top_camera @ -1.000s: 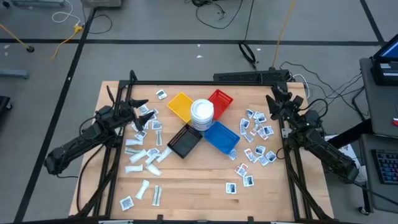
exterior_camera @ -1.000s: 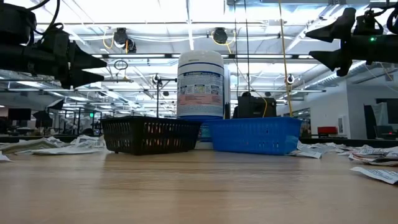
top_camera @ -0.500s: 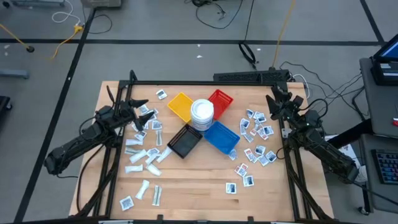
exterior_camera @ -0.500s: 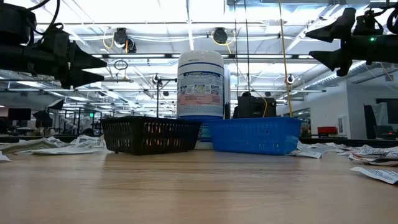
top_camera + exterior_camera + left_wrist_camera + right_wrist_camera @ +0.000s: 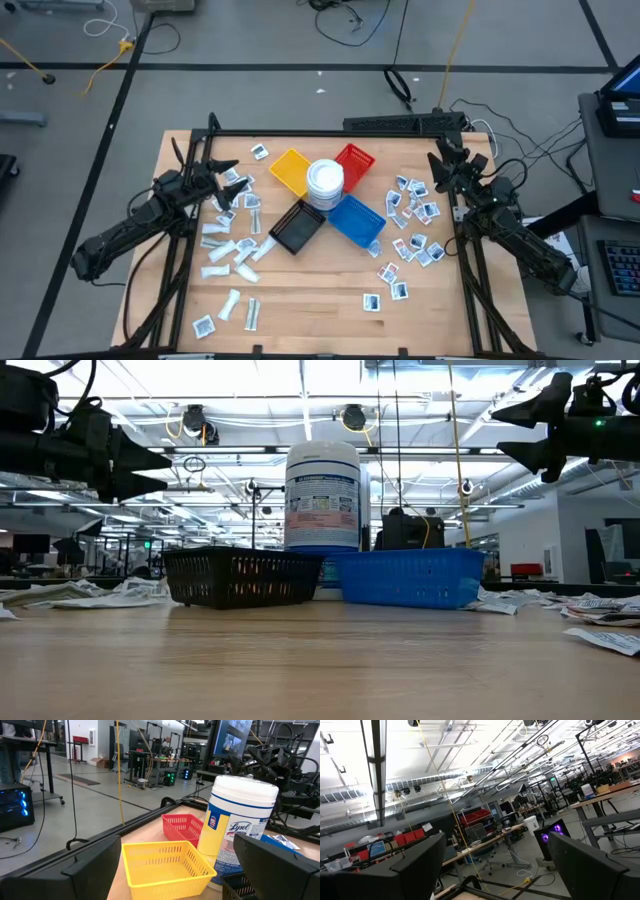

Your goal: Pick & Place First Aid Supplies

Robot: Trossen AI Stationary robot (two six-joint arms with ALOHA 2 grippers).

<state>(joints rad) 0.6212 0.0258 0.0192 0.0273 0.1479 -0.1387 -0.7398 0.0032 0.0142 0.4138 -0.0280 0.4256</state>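
First aid supplies (image 5: 228, 250) lie beneath both raised pincers, left (image 5: 226, 170) and right (image 5: 441, 160), fingers apart.

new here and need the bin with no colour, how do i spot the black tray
Find the tall white tub standing mid-table, ringed by four trays. The black tray lies on its near-left side, beside the blue tray; it is the only dark one.

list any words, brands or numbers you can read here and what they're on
"Lysol": on the label of the white tub, seen in the left wrist view.
The tub's small print in the low view is too small to read.
The print on the packets is too small to read.
Nothing else is readable.
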